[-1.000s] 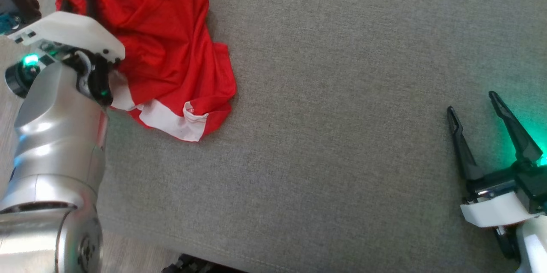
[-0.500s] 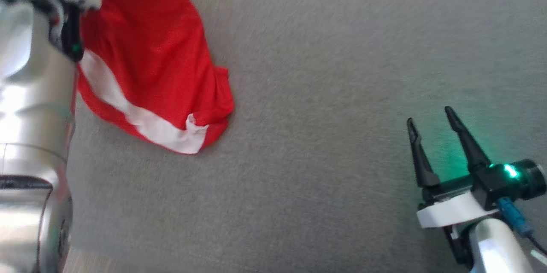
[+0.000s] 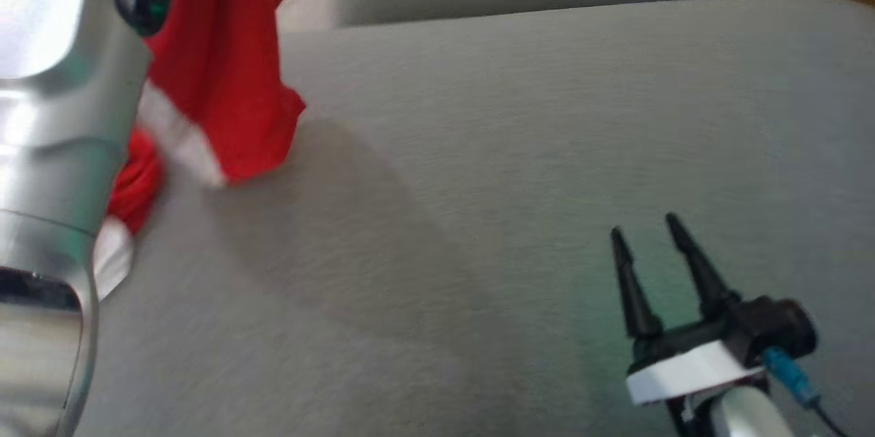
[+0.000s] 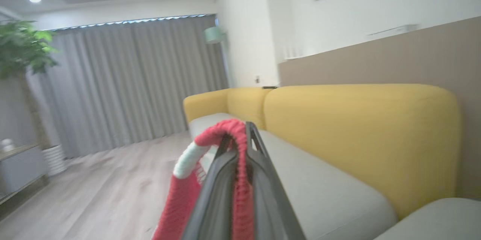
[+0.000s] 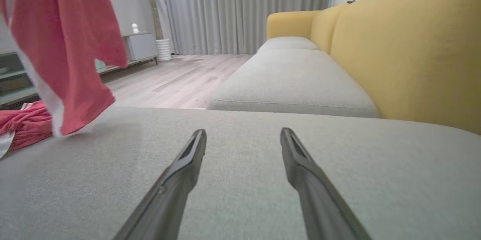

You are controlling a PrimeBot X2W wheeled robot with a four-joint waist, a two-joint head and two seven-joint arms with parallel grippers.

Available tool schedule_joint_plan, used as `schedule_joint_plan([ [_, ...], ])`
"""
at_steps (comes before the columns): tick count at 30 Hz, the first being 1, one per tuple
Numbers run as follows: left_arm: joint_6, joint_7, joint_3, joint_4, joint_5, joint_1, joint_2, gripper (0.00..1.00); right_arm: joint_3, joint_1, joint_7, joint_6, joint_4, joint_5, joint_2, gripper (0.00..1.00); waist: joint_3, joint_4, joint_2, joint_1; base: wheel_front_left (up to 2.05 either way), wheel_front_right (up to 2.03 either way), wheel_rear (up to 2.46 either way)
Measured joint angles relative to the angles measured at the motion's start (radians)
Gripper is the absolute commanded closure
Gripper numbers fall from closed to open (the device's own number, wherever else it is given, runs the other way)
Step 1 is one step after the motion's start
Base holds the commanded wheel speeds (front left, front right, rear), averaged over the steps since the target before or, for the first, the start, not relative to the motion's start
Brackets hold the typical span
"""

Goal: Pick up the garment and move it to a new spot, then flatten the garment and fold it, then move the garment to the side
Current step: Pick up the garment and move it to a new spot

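**Red garment hanging from the left gripper at the cushion's edge**

The red garment (image 3: 222,74) with its white band hangs at about 10 o'clock in the head view. One end is bunched on the grey seat cushion (image 3: 492,177) at 9 o'clock, beside the silver left arm (image 3: 55,115). In the right wrist view the cloth (image 5: 64,41) drapes down at 10 o'clock, with a crumpled part lying on the cushion at 8 o'clock.

In the left wrist view the left gripper (image 4: 238,136) is closed narrow on the garment (image 4: 242,195). A red strip is pinched between the dark fingers (image 4: 214,191), and a red and white loop curls over their tips.

The right gripper (image 3: 646,226) sits at 4 o'clock in the head view, well apart from the cloth. Its jaws are spread and hold nothing. In its own wrist view it (image 5: 242,132) hovers low over the bare cushion.

Beyond are a yellow backrest (image 5: 413,44) at 3 o'clock, a wooden floor (image 5: 169,78) and grey curtains (image 5: 244,7) at 12 o'clock.
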Motion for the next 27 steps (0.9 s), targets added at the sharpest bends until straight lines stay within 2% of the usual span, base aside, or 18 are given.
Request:
schedule_joint_plan([
  [1,0.0,0.0,0.0,0.0,0.0,0.0,0.0,1.0,0.0,0.0,0.0,0.0,0.0,0.0,0.0,0.0,0.0,0.0,0.0,0.0,0.0,0.0,0.0],
  [8,0.0,-0.01,-0.065,-0.023,-0.045,-0.032,-0.007,1.0,0.035,0.015,0.0,0.0,0.0,0.036,0.002,0.0,-0.054,-0.213,0.0,0.0001,0.0,0.0,0.0],
  [11,0.0,-0.026,-0.144,-0.058,-0.046,-0.031,-0.023,1.0,0.028,0.015,0.0,0.0,-0.005,0.04,0.002,0.0,-0.063,-0.287,0.0,0.0001,0.0,0.0,0.0],
  [14,0.0,-0.077,-0.226,-0.115,-0.043,0.039,-0.051,1.0,0.014,0.013,0.0,0.0,-0.012,0.059,0.002,0.0,-0.058,-0.337,0.0,0.0,0.0,0.0,0.0],
  [17,0.011,-0.172,-0.309,-0.148,0.004,0.2,-0.076,1.0,0.005,0.013,0.0,0.0,-0.015,0.066,0.002,0.0,-0.032,-0.347,0.0,0.0002,0.0,0.0,0.0],
  [23,0.104,-0.238,-0.461,-0.103,0.057,0.681,-0.145,1.0,-0.022,0.014,0.0,0.0,-0.014,0.064,0.005,0.0,-0.004,-0.274,0.0,0.0004,0.0,0.0,0.0],
  [24,0.118,-0.239,-0.468,-0.089,0.057,0.742,-0.16,0.73,-0.023,0.014,0.0,0.0,-0.014,0.062,0.005,0.0,-0.001,-0.258,0.0,0.0004,0.0,0.0,0.0],
  [25,0.133,-0.243,-0.467,-0.085,0.056,0.789,-0.171,0.0,-0.026,0.015,0.0,0.0,-0.013,0.056,0.005,0.0,0.0,-0.242,0.0,0.0003,0.0,0.0,0.0],
  [27,0.163,-0.245,-0.437,-0.13,0.063,0.849,-0.183,0.0,-0.038,0.016,0.0,0.0,-0.013,0.052,0.005,0.0,0.0,-0.208,0.0,0.0003,0.0,0.0,0.0],
])
